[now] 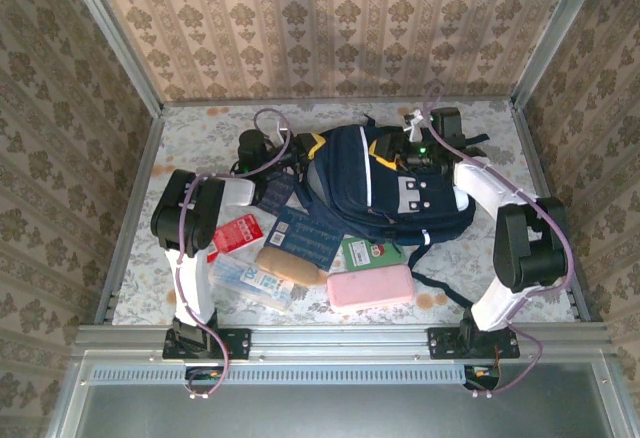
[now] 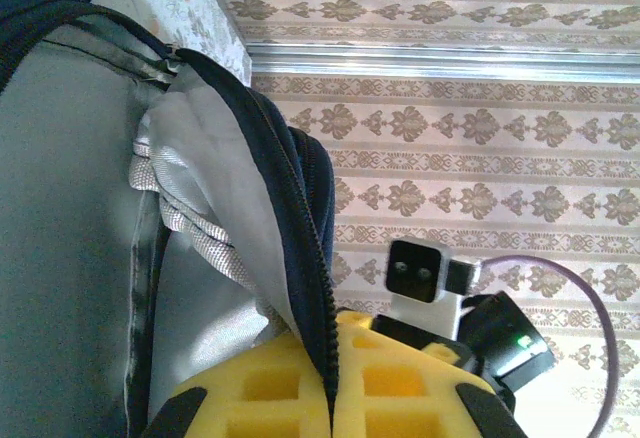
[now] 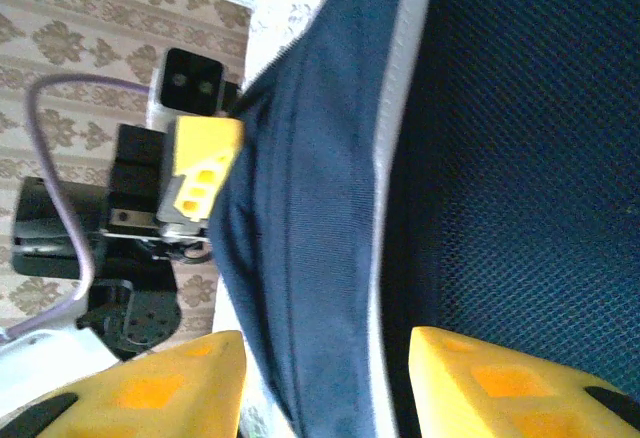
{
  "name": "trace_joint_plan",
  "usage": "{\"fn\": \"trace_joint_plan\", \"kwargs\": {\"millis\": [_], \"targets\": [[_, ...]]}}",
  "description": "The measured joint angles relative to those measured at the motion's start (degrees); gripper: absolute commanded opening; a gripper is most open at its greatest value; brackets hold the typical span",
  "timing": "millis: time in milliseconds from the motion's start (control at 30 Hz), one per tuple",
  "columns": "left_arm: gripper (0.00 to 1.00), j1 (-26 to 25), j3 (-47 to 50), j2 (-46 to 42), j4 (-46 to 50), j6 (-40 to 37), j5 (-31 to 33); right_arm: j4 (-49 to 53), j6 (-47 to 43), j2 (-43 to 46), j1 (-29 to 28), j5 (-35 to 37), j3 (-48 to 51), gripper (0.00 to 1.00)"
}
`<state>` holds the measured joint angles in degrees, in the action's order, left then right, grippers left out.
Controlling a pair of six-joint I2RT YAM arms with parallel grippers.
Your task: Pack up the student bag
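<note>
Navy fabric marks the student bag [image 1: 385, 183], which lies front panel up on the surface between the two end effectors. The left end effector [image 2: 333, 378] is fully closed on the zipper edge of the opening. The right end effector [image 3: 328, 378] stands partly open, astride a pale-striped fold; contact cannot be confirmed. To spread the mouth well, seat the right fingers deep on the fold, close, then pull away from the left end effector. The long axis appears to run from the left end effector toward the near right, mouth at the left end effector.
</note>
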<state>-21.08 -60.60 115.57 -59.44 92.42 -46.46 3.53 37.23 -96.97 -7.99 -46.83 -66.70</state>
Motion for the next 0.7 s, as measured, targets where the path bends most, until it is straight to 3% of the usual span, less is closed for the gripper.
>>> {"fn": "trace_joint_plan", "kwargs": {"millis": [133,233,333,467,700], "targets": [[0.0,-0.22,0.0,0.0,-0.39,0.42,0.04,1.29,-1.31,-3.43,-1.77,-0.04,-0.48,0.49],[0.0,-0.22,0.0,0.0,-0.59,0.59,0.04,1.51,-1.7,-5.09,-2.97,-0.39,-0.66,0.43],[0.0,-0.22,0.0,0.0,-0.63,0.59,0.13,0.79,-1.49,-5.66,-3.8,-1.14,-0.66,0.29],[0.0,-0.07,0.0,0.0,-0.79,0.59,0.83,-1.03,-0.81,-5.66,-3.8,-1.95,-0.57,0.0],[0.0,0.24,0.22,0.0,-2.12,0.61,0.87,-3.67,0.61,-3.39,-2.8,-2.45,1.18,0.0]]}}
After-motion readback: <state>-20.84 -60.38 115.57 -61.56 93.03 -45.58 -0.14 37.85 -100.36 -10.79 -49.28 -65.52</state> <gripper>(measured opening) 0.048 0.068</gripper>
